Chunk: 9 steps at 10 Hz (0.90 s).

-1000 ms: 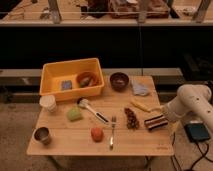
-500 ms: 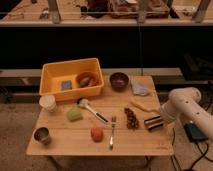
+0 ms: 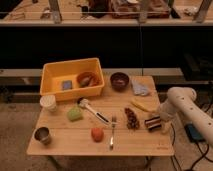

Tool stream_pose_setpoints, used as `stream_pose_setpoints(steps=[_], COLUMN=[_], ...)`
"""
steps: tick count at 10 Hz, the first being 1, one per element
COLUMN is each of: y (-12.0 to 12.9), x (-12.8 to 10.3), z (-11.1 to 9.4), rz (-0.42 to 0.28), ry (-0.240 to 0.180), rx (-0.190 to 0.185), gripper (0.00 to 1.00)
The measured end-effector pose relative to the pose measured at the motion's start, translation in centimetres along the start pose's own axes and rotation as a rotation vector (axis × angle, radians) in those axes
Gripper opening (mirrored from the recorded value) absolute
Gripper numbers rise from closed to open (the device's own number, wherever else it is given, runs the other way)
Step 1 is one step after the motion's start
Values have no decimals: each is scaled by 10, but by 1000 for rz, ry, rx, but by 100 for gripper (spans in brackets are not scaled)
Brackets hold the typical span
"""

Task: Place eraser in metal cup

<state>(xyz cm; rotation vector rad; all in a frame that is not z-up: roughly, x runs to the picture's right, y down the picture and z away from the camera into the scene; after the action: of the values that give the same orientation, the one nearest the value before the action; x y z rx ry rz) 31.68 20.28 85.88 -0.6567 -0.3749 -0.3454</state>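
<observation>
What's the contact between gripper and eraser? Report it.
Cannot tell. In the camera view the gripper overlaps the right end of the eraser, hiding any gap.

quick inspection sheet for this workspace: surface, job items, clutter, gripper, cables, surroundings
surface: wooden table, crowded with items.
job's things: eraser lies near the front right edge; metal cup stands upright at the front left corner, far from it.
clutter: yellow bin, maroon bowl, white cup, green sponge, fork, red ball, dark cluster.
gripper: gripper is low at the eraser's right end; contact unclear.
cables: dark cable on the floor right of the table.
surroundings: dark counter behind the table.
</observation>
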Motion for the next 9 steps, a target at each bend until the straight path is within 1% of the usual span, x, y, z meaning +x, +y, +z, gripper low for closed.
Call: stream_pose_setpoints(steps=[1,3,4,5,6,8,9], y=[2,0,1,2,2,2,-1], x=[-1,-5,-3,-1,-1,-3,-11], z=[1,0,-1,-2,-2,-4,-12], rz=[-13,-19,-15,-16,-16,-25,-56], ry=[-39,-49,-46,-41,-39,-34,-15], rx=[-5,-5,-5,-6,-7,-9,-6], gripper=[41,24,12,4,0,0,0])
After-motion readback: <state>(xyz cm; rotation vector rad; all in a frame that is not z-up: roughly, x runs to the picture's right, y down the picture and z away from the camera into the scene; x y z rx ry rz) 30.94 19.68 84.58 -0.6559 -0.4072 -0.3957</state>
